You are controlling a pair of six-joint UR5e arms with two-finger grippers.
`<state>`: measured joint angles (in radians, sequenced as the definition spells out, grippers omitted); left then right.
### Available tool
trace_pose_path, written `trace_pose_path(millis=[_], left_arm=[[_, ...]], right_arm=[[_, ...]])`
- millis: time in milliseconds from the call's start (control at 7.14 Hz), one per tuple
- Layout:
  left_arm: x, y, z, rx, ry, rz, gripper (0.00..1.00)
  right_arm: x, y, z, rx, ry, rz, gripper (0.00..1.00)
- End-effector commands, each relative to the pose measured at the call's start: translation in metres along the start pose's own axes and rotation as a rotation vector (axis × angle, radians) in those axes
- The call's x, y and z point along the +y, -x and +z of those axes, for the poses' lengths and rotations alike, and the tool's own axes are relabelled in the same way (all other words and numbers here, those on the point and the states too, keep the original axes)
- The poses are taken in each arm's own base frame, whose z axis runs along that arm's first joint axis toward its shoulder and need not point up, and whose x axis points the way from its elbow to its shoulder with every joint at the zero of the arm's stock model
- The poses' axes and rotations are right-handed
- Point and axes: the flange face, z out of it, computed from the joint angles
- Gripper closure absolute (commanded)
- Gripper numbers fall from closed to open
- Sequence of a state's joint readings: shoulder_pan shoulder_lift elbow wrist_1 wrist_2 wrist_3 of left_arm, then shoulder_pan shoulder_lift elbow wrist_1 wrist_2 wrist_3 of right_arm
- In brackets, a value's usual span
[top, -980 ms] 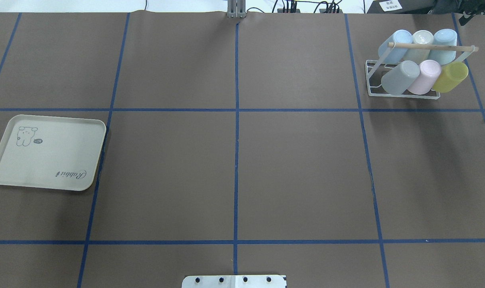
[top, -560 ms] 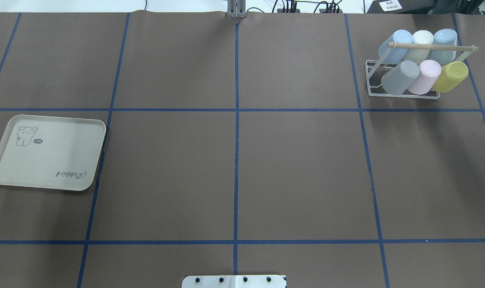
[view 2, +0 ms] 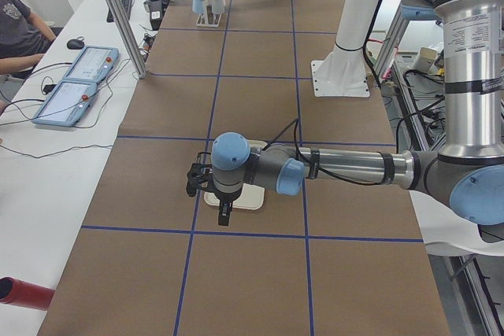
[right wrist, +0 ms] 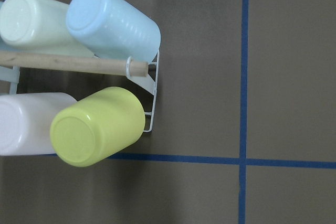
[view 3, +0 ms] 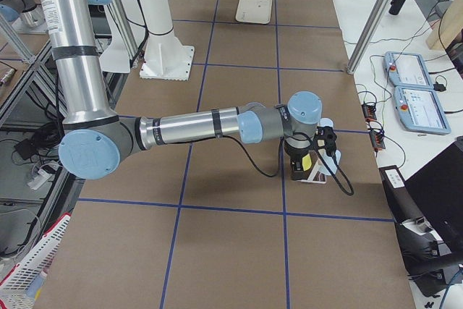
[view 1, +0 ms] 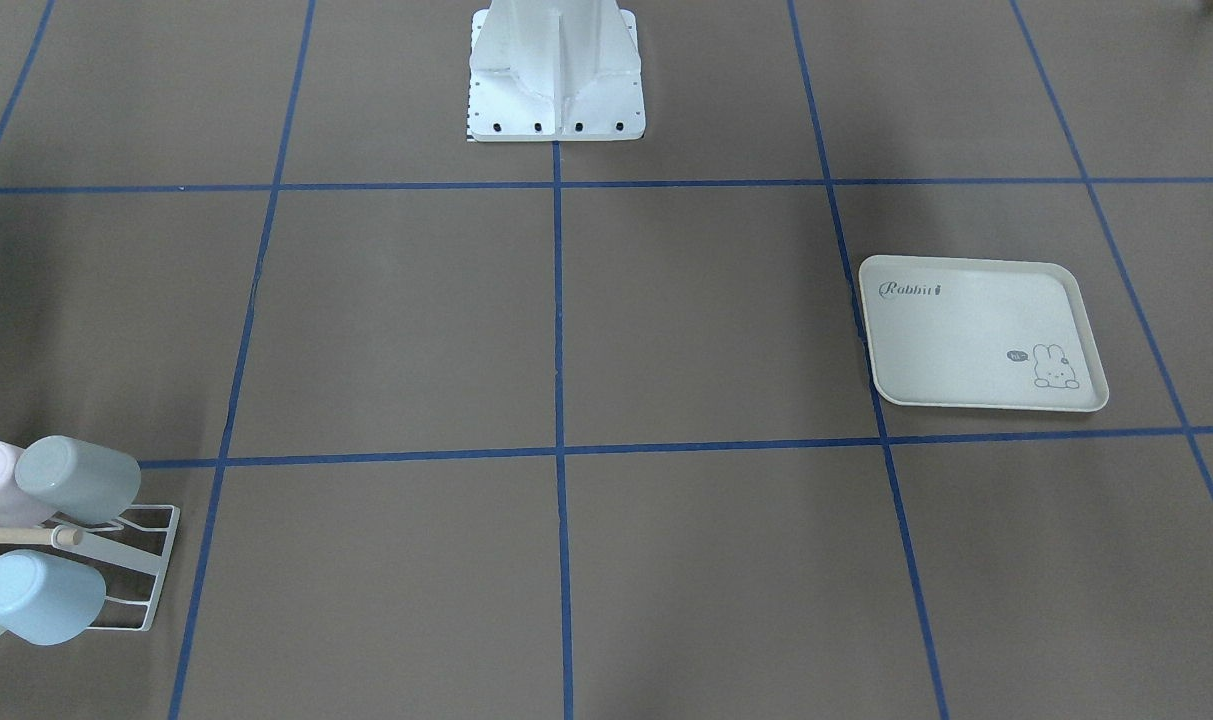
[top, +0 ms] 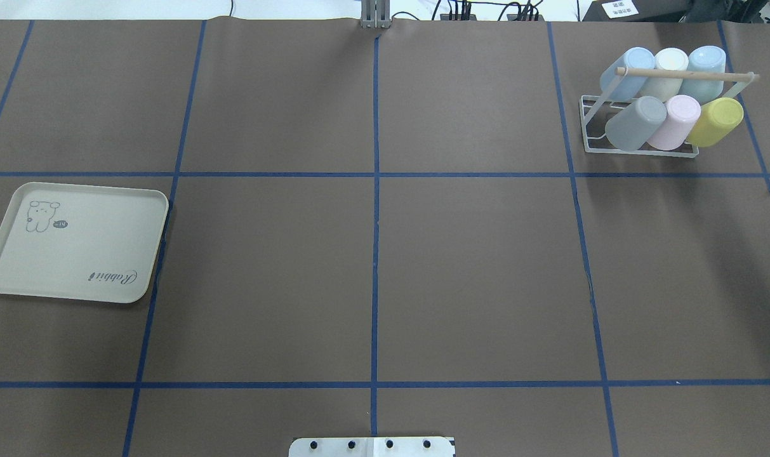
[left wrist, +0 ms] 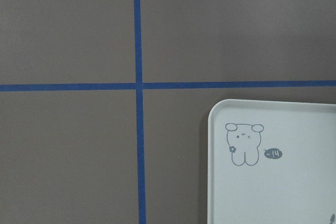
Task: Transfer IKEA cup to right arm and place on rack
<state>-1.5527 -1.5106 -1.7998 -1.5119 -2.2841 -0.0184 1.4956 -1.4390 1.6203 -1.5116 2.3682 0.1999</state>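
Observation:
The white wire rack (top: 638,152) with its wooden rod (top: 683,74) stands at the table's far right and carries several cups mouth-down, among them a grey (top: 635,122), a pink (top: 675,120) and a yellow cup (top: 715,120). The right wrist view looks straight down on the yellow cup (right wrist: 97,127) and the rod (right wrist: 68,62). My right gripper (view 3: 298,168) hangs over the rack and shows only in the exterior right view. My left gripper (view 2: 224,212) hangs over the tray and shows only in the exterior left view. I cannot tell whether either is open or shut.
The cream rabbit-print tray (top: 73,241) lies bare at the table's left side, and its corner shows in the left wrist view (left wrist: 273,182). The robot's white base (view 1: 556,100) stands at the middle of the near edge. Blue tape lines cross the brown table.
A dark part of the right arm at the overhead view's top right corner has moved off to the right and out of view. The cups, rack and tray have not moved.

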Motion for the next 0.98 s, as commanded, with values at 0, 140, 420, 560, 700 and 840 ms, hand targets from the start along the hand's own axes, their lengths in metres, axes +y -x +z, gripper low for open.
trace_pose_path(millis=[0,140,420,560,700,840], left_arm=[[-0.005,0.003,-0.008,-0.008,0.022,-0.001,0.0],[-0.004,0.005,-0.005,-0.004,0.028,-0.007,0.0],[-0.004,0.0,0.0,0.081,0.036,-0.025,0.0],[-0.003,0.0,0.007,0.168,0.045,-0.038,0.0],[-0.003,-0.001,0.005,0.166,0.041,-0.035,0.0],[-0.003,0.0,0.008,0.17,0.045,-0.038,0.0]], right_arm=[[0.027,-0.01,0.004,0.007,0.011,0.008,0.01],[0.032,-0.015,0.008,0.007,0.022,0.007,0.01],[0.029,-0.004,0.01,-0.023,0.065,0.032,0.01],[0.02,0.004,0.011,-0.013,0.092,0.044,0.01],[0.023,-0.001,0.016,-0.019,0.106,0.06,0.0],[0.025,-0.002,0.017,-0.021,0.107,0.064,0.0]])
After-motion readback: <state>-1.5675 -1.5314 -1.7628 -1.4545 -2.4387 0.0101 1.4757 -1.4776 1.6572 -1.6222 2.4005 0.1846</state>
